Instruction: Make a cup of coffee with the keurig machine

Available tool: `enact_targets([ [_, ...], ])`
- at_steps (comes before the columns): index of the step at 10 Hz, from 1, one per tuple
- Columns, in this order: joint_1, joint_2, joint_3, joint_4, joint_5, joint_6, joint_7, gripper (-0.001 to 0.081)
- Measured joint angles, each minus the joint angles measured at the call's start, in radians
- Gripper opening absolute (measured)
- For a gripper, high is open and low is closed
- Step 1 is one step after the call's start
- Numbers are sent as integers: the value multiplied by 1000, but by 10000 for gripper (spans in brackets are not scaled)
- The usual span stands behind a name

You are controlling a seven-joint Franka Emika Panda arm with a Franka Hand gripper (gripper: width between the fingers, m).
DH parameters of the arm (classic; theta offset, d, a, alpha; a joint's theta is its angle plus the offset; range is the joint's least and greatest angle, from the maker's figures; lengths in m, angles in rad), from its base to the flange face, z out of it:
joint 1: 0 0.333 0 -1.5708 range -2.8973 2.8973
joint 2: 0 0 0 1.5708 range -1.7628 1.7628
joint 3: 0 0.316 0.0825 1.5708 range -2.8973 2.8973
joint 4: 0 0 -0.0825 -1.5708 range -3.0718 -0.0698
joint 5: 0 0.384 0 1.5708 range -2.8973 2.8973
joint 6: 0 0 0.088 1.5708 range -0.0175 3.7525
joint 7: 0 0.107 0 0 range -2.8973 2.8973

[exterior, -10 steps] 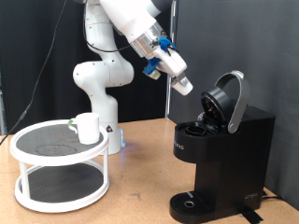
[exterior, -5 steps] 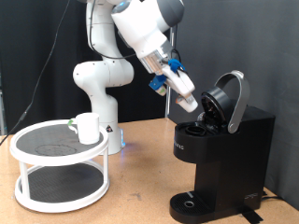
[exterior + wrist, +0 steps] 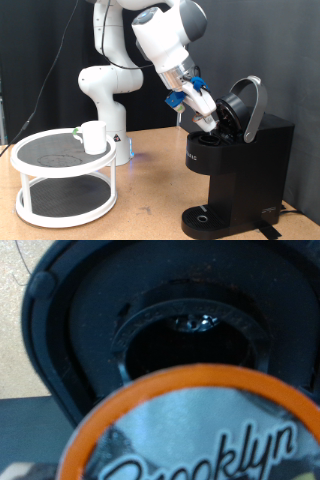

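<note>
Right now the keurig machine (image 3: 240,165) stands on the wooden table (image 3: 150,215) at the exterior view's right, its rounded hinged lid (image 3: 245,105) tipped up and back so the brewing chamber (image 3: 190,335) is laid bare. Up close in the wrist view that chamber is a dark round well with a ridged black ring about it and a small shiny part glinting at its far rim. Just above the open mouth of the machine hangs the gripper (image 3: 209,123), slanted down towards the exterior view's right, its tip almost at the edge of the opening. Filling the near part of the wrist view is a coffee pod (image 3: 200,430), orange-rimmed with a silvery foil top printed "Brooklyn"; it sits in front of the camera over the well, and though the fingers themselves are out of sight there, the claw is clamped on it and stands about half open. The cup (image 3: 94,137), plain white, is well apart from all this, standing upright on the top shelf of a round white two-tier rack (image 3: 65,180) at the exterior view's left, just beside the arm's white base (image 3: 108,100)
</note>
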Motion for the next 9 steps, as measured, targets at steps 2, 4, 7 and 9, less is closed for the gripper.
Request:
enact_targets([
  [2,0,17,6,-2,-13,5,10,398],
  [4,0,25,11,-10,-16,22,11,398],
  [7,0,44,16,-15,-16,42,11,398],
  [9,0,46,19,-17,-16,46,15,398],
])
